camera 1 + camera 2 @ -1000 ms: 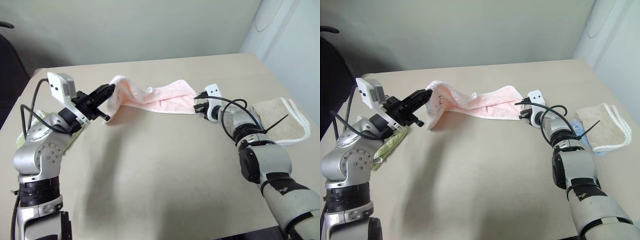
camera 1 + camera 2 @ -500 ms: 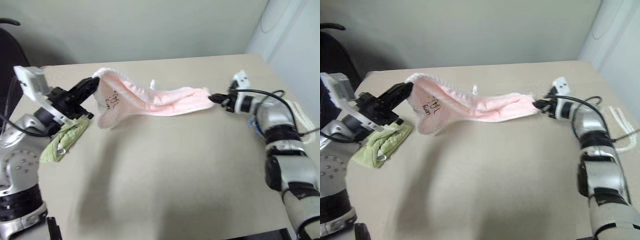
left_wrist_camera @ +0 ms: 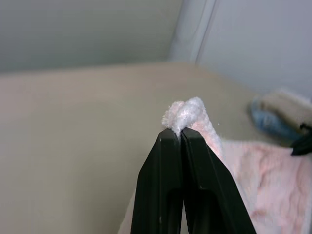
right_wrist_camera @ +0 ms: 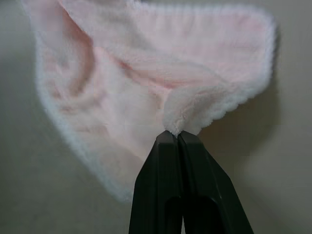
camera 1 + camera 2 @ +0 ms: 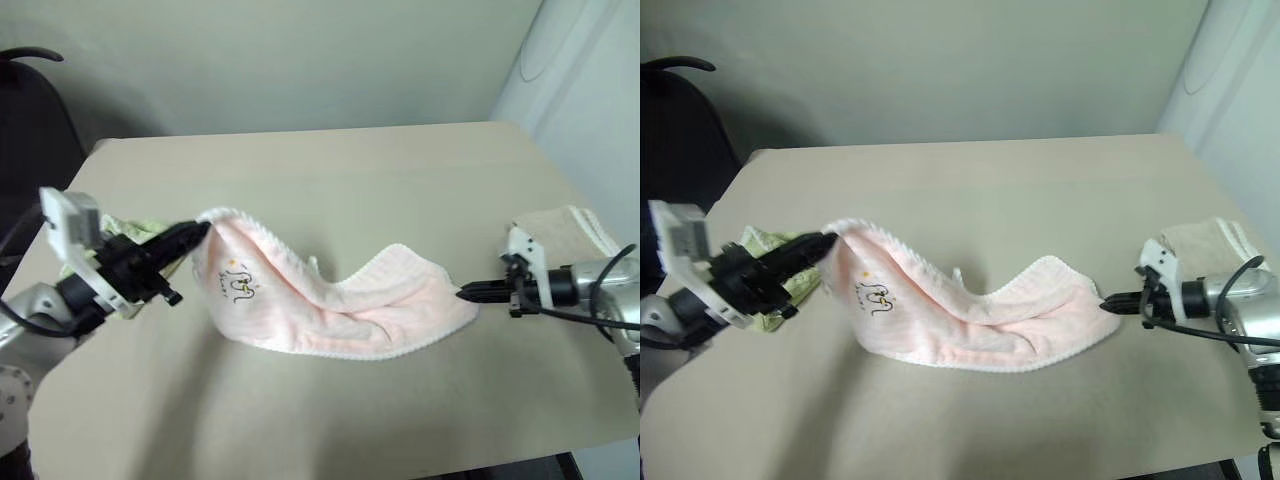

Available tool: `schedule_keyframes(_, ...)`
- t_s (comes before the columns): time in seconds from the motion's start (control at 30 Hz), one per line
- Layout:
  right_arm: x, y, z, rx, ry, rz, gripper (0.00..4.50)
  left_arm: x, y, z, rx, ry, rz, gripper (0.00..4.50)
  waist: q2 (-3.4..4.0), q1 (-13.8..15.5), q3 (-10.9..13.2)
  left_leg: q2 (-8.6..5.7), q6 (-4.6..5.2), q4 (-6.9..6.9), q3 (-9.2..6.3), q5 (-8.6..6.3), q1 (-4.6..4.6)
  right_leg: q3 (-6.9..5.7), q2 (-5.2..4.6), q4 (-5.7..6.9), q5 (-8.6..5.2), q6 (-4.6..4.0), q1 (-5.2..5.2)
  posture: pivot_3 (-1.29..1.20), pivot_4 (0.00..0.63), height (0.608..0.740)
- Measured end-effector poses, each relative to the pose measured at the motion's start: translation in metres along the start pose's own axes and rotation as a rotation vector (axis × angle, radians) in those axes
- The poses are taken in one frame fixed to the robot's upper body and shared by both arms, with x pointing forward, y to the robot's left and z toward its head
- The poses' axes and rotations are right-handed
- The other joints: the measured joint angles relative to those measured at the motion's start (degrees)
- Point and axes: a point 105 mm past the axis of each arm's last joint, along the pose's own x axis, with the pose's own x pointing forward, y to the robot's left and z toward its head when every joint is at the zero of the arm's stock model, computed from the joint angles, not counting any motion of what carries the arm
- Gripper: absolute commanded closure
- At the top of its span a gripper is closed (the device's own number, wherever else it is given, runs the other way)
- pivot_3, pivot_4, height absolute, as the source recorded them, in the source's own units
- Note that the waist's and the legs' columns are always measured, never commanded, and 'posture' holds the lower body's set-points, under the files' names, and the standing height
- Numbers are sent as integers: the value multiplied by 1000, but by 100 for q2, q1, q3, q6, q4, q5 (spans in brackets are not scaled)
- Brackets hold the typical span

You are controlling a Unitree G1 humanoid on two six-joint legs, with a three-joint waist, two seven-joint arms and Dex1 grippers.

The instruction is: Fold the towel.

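Note:
The pale pink towel (image 5: 330, 305) with white scalloped trim hangs slack between my two grippers, its middle sagging onto the table. A small embroidered cartoon mark (image 5: 236, 283) shows near its left end. My left gripper (image 5: 203, 232) is shut on the towel's left corner (image 3: 184, 113), held above the table. At the right, my right gripper (image 5: 466, 293) is shut on the other corner (image 4: 181, 119), low over the table. Both wrist views show the black fingers (image 4: 168, 161) pressed together on terry trim.
A lime-green cloth (image 5: 768, 250) lies on the beige table (image 5: 330, 180) behind my left gripper. A beige ribbed towel (image 5: 558, 228) lies at the right edge, behind my right arm. A dark chair (image 5: 680, 120) stands past the table's far left corner.
Both grippers have pulled back toward me with the towel, the right one also moving outward to the right. The towel has come down from the far table and now sags on the near middle.

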Motion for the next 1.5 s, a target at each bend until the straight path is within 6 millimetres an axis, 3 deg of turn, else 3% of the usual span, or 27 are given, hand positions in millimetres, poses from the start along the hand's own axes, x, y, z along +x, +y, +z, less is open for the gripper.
schedule_keyframes(0.3,-10,-14,16,-22,-30,-37,865,4,-4,-18,-8,37,-1,4500,-1,62,0,-3,-48,45,1,-18,-22,21,-7,-3,4,-7,-8,0,150,740)
schedule_keyframes(0.43,-19,-31,34,-40,-96,-91,865,4,-4,-18,2,37,3,4500,-1,62,0,-3,-41,43,1,-22,-17,23,-7,3,4,-8,-10,0,150,740)
schedule_keyframes(0.53,-12,-46,57,-67,-165,-139,865,5,-4,-16,11,33,1,4500,-2,28,0,-2,-10,42,-1,-40,-10,25,-7,10,9,-16,-15,0,150,740)
schedule_keyframes(0.67,39,-56,76,-94,-184,-130,865,12,-2,-14,24,24,-7,4500,-2,-13,-1,-1,15,30,-4,-54,-5,26,-6,20,13,-22,-33,0,150,740)
schedule_keyframes(0.77,75,-56,73,-110,-136,-101,865,16,-2,-12,42,21,-16,4500,-1,-10,-1,-1,-9,23,-5,-40,-42,25,-6,29,14,-24,-77,0,150,740)
schedule_keyframes(0.9,98,-64,69,-131,-90,-130,865,18,-2,-11,48,12,-15,4500,0,10,0,-1,-54,23,-8,-15,-88,24,-7,31,14,-25,-118,0,150,740)
schedule_keyframes(1.07,96,-75,66,-157,-62,-168,865,17,-3,-9,54,-1,5,4500,0,-5,0,0,-52,18,-8,-16,-87,25,-10,21,19,-34,-112,0,150,740)
schedule_keyframes(1.33,86,-76,57,-173,-33,-129,865,13,-5,-12,49,-4,24,4500,0,-10,0,0,-50,19,-7,-17,-83,25,-10,19,25,-44,-106,0,150,740)
schedule_keyframes(1.5,88,-75,57,-188,-29,-126,2339,14,-5,-12,48,-10,25,4500,0,-29,0,1,-50,19,-8,-17,-81,25,-10,19,25,-44,-105,0,150,740)
